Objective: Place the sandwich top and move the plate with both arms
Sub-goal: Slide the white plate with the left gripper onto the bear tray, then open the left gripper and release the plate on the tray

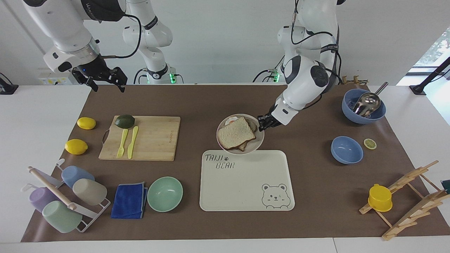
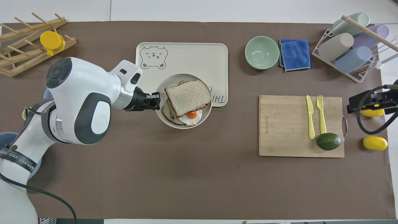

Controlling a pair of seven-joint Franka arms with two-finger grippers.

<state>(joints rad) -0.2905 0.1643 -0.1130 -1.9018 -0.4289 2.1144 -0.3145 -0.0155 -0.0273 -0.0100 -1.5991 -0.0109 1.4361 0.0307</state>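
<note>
Brown mat: left tool (image 1: pixel 263 123) clamps plate (image 1: pixel 258 144) rim.

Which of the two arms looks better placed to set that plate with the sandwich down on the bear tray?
Left: the left gripper already grips the plate over the tray. The right gripper waits, open, near the cutting board's end.

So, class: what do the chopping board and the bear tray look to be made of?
Chopping board: looks like wood or bamboo, matte; visible sign is pale tan grain in strips. Bear tray: probably plastic or melamine, smooth cream surface with printed bear and lettering.
</note>
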